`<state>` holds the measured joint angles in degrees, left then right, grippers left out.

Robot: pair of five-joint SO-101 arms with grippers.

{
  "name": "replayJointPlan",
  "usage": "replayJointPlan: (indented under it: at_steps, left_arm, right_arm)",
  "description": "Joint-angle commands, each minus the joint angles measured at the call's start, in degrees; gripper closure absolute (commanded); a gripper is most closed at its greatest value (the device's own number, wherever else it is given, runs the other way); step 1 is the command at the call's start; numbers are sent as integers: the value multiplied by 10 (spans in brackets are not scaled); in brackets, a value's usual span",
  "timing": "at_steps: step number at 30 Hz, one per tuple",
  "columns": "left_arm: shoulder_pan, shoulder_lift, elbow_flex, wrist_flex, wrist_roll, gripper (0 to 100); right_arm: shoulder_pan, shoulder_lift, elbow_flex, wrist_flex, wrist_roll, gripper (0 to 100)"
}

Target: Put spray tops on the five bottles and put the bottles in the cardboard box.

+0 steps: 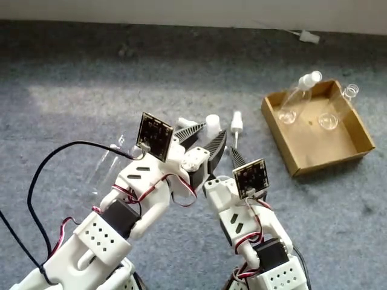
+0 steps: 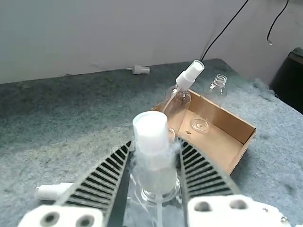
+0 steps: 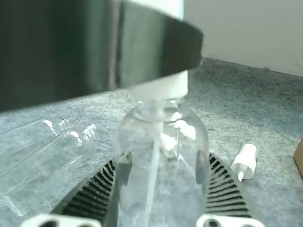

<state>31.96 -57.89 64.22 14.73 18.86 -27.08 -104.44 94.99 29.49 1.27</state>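
A clear bottle stands upright between the fingers of my right gripper, which is shut on its body. On its neck sits a white spray top, and my left gripper is shut on that top from the side. In the high view both grippers meet mid-table, left gripper over right gripper. The cardboard box lies to the right, holding one bottle with a spray top and one open bottle. A loose spray top lies just beside the grippers.
Clear open bottles lie on the carpet left of the arms. Another spray top rests far back near the wall. A black cable loops at the left. Grey carpet between the grippers and the box is bare but for a loose spray top.
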Motion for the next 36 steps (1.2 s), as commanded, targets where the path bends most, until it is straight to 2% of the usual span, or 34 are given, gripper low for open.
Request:
replayJointPlan:
  at_steps: [1,7,11,14,30,36]
  left_arm:
    - [5,0,40,-49,4,995]
    - [0,0,39,-55,3,986]
    - [4,0,29,-54,-44,894]
    - [1,0,29,-50,-51,874]
    - [0,-2,-73,120,-54,870]
    - [0,-98,-73,179,-54,870]
  right_arm:
    - [15,-8,-29,-3,-13,854]
    - [15,-8,-29,-3,-13,854]
    - [15,-8,-29,-3,-13,854]
    - [15,-8,-29,-3,-13,854]
    - [15,-8,-29,-3,-12,854]
    - [15,-8,-29,-3,-12,854]
